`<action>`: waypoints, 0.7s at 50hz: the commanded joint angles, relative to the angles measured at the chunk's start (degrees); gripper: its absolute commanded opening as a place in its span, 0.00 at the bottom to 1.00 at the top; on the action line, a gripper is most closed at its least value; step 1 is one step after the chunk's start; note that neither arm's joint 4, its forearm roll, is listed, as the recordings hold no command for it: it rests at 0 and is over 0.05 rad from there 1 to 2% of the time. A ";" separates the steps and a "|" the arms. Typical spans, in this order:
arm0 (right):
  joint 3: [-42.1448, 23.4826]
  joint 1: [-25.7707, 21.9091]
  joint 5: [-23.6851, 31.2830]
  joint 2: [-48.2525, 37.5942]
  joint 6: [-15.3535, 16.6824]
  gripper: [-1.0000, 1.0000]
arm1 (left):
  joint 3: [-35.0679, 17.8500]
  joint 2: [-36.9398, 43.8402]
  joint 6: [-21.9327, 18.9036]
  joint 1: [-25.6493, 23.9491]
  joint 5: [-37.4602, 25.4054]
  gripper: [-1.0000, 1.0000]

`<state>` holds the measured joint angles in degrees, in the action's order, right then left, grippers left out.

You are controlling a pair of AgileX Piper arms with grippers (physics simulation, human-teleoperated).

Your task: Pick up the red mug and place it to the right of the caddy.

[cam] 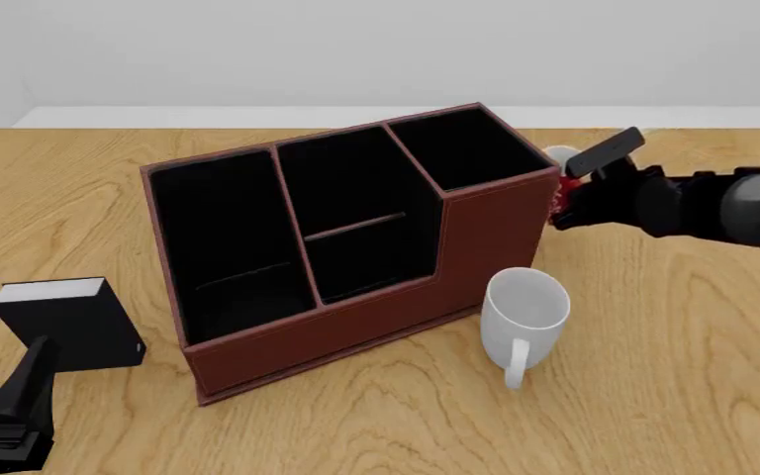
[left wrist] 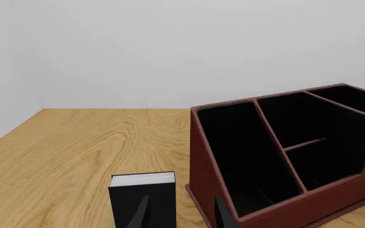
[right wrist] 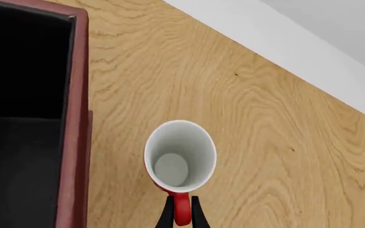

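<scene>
Right gripper showed only its two dark fingertips at the edge of the right wrist view, closed narrowly on the red handle of the red mug. From the front, that gripper was mostly lost behind its own black wrist and the caddy's corner, so the grasp could not be read there. The mug in that view was little more than a sliver of red with white marks and a pale rim, tucked just beside the far right end of the caddy and largely hidden by the arm.

Seen from above the handle, the mug stood upright on the wooden table, white inside with a round grey-white floor, its red outer wall visible only near the handle. Its patterned markings could not be seen from that angle.

The caddy was reddish-brown with black-lined compartments. A plain white mug stood near its front right corner.

Left gripper had two dark fingers set apart with nothing between them, low near a small black book-like box with white page edges; the front view cut that gripper off at the corner.
</scene>
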<state>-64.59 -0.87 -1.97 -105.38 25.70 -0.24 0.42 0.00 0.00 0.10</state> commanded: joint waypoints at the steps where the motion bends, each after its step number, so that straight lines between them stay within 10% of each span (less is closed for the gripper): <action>1: -0.44 0.03 -0.64 -0.58 -0.65 0.00 | 0.00 0.00 0.00 0.00 0.00 1.00; 35: 0.12 -1.63 -0.81 -2.70 -1.51 0.00 | 0.00 0.00 0.00 0.00 0.00 1.00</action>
<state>-64.33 -1.69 -2.45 -107.35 25.12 -0.24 0.42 0.00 0.00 0.10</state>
